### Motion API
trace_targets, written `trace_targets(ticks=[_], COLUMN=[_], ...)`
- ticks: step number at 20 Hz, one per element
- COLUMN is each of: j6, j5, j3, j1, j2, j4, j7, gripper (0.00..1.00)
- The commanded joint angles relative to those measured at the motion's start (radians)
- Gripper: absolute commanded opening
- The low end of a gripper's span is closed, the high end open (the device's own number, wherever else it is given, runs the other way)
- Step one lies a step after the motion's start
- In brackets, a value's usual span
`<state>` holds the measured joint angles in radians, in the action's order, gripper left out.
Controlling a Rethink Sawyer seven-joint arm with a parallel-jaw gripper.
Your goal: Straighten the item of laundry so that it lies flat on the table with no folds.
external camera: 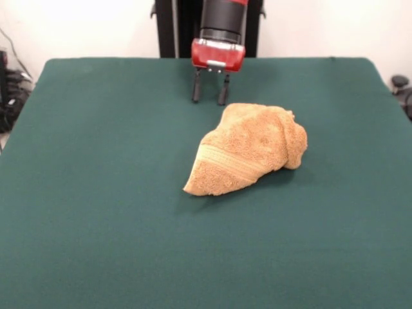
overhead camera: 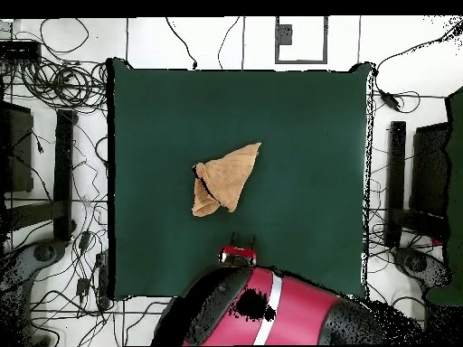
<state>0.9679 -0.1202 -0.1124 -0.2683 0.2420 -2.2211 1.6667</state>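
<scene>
The item of laundry is a tan-orange towel bunched into a folded, roughly triangular heap near the middle of the green table. A woven stripe band crosses its lower left part. From overhead the towel points toward the upper right. My gripper hangs behind the towel, a little to its left, fingers apart and empty. It does not touch the cloth. The overhead view shows the gripper below the towel, with the red and black arm behind it.
Cables and dark equipment lie on the floor around the table's sides. The table's far edge runs just behind the gripper.
</scene>
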Motion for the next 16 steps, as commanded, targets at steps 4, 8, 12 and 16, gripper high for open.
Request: trace_targets(ticks=[4, 8, 12, 16], j6=[0.001, -0.071, -0.122, -0.265], j5=[0.192, 0.136, 0.122, 0.114], j3=[0.151, 0.157, 0.159, 0.176], j1=[0.049, 0.02, 0.016, -0.003], j2=[-0.076, -0.074, -0.063, -0.014], j4=[0.126, 0.149, 0.154, 0.142], j7=[0.318, 0.284, 0.256, 0.21], gripper=[1.0, 1.0, 1.0, 1.0])
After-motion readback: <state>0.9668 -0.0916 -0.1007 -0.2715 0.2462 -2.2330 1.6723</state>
